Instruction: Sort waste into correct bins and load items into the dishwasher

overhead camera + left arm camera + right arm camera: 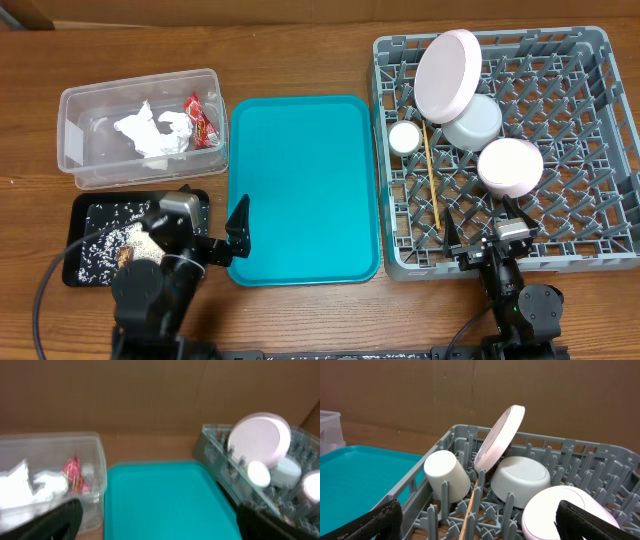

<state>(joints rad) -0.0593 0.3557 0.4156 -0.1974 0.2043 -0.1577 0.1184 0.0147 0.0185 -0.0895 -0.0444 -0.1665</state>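
Napkins (150,132), red wrapper (203,118) in clear tub (70,130), far left. Rice scraps (100,245) in black tray (82,215), near left. Dish rack (600,200), right: plate (448,75) tilted, pink bowl (510,165), grey-white bowl (478,125), cup (405,137), chopsticks (431,175). Left hand (160,512), right hand (480,510) wide.

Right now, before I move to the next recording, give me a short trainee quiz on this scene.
1. True or false: the red wrapper lies in the black tray.
2. The pink plate is: A) flat on the teal tray; B) tilted on edge in the dish rack; C) in the clear tub.
3. How many bowls sit in the rack?
Key: 1 false; 2 B; 3 two.
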